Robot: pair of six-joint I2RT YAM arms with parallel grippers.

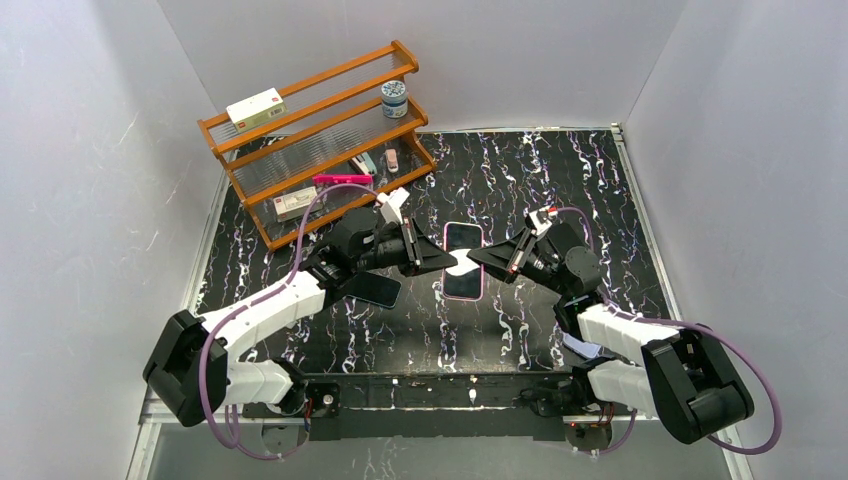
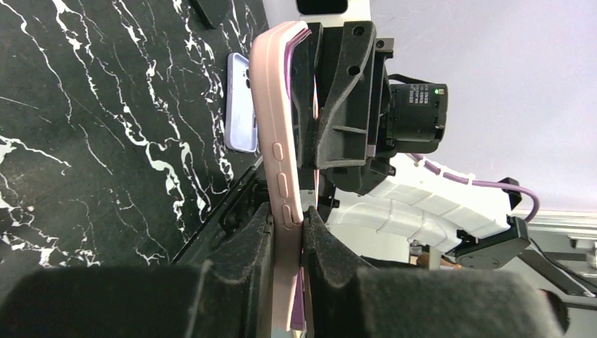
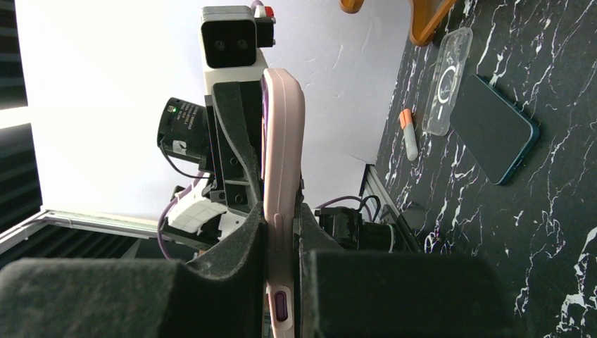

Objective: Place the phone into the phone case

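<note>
As left fingers (image 2: 239,271) and right fingers (image 3: 236,257) (facing each other) clamp it, the pink phone case (image 2: 271,127) sits between them

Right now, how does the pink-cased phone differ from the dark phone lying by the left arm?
The pink-cased phone is clamped between the left claw and right claw; the dark phone lies loose on the table, untouched. The pink-cased phone wears a cover; the dark phone looks bare. Both show a dark flat face upward.

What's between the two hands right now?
The phone with its pink case, clamped by the left hand and right hand; top view shows it.
</note>
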